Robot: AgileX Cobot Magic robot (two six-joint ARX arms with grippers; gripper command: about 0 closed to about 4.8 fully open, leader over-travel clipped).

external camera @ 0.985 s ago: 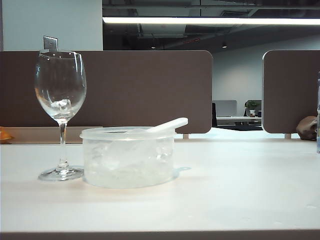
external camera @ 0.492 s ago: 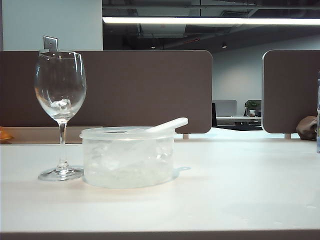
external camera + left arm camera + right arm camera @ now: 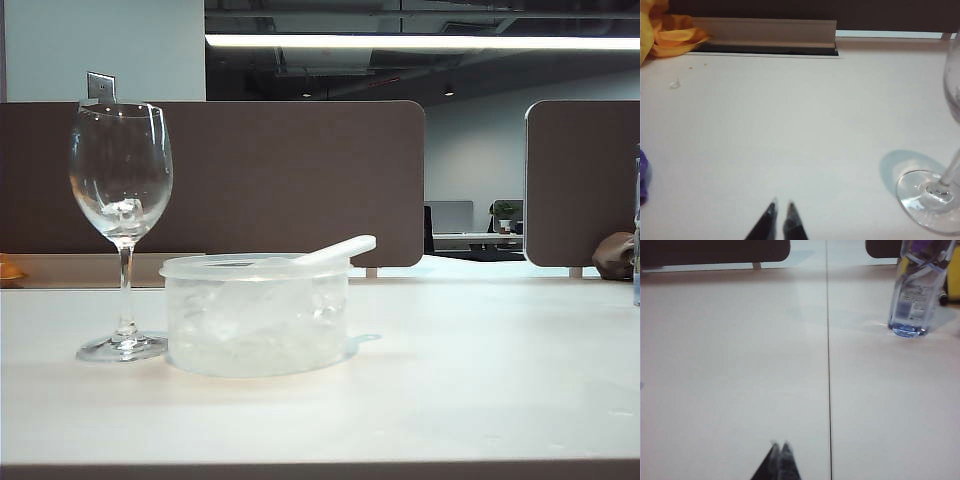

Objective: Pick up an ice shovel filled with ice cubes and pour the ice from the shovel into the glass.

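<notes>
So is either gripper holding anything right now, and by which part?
Nothing is held. The left gripper and right gripper are shut over bare table; the ice shovel rests in the plastic tub.

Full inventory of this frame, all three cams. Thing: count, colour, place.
wine glass: 1, clear, upright on the table, left of the tub in the exterior view
ice cubes: a few, whitish, in the glass bowl; more fill the tub
plastic tub: 1, translucent white, table centre-left
ice shovel: 1, translucent white, resting in the tub, handle sticking out over the rim
table: 1, off-white
water bottle: 1, clear with blue tint, on the table, seen from the right wrist
cloth: 1, yellow-orange, at the table's far edge, left wrist view
purple item: 1, at the frame edge, cannot identify
dividers: 2, brown, behind the table
left pincer: 1, dark, over bare table near the glass foot, shut
right pincer: 1, dark, over bare table, shut
</notes>
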